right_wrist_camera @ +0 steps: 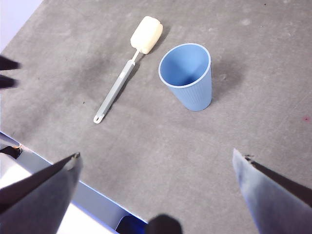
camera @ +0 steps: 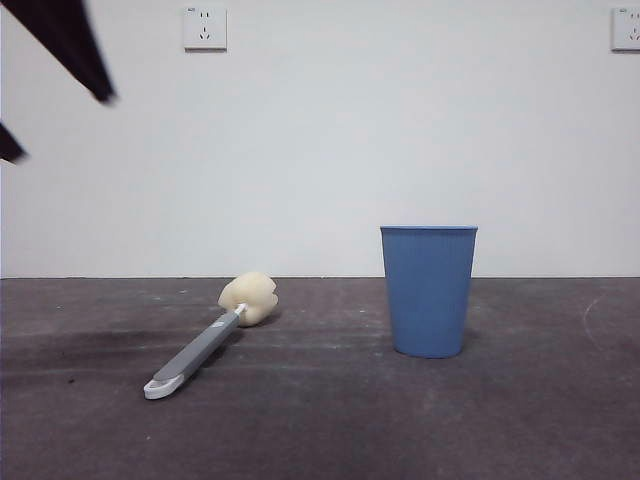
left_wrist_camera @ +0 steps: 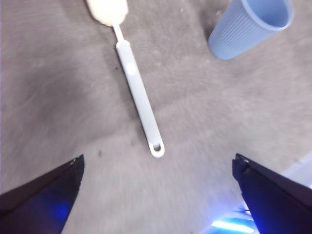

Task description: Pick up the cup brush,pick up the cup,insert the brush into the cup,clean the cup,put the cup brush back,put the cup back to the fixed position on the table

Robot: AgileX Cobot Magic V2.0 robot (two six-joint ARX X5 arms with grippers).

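With both end effectors open and empty, the left end effector (left_wrist_camera: 156, 195) hangs above the cup brush (camera: 205, 345) lying on the desk (camera: 320, 430) beside the upright cup (camera: 428, 290), apparently lining up a grasp.

The table (camera: 560, 420) lies bare all round the cup brush (camera: 205, 345), which rests flat with its sponge head away from the front edge — nothing touches it or crowds it. The cup (camera: 429, 290) stands upright well apart from the brush, mouth unblocked, with a wide strip of bare surface between them. The left gripper (left_wrist_camera: 158, 195) hangs above the brush handle, jaws spread wide — air beneath it unobstructed.
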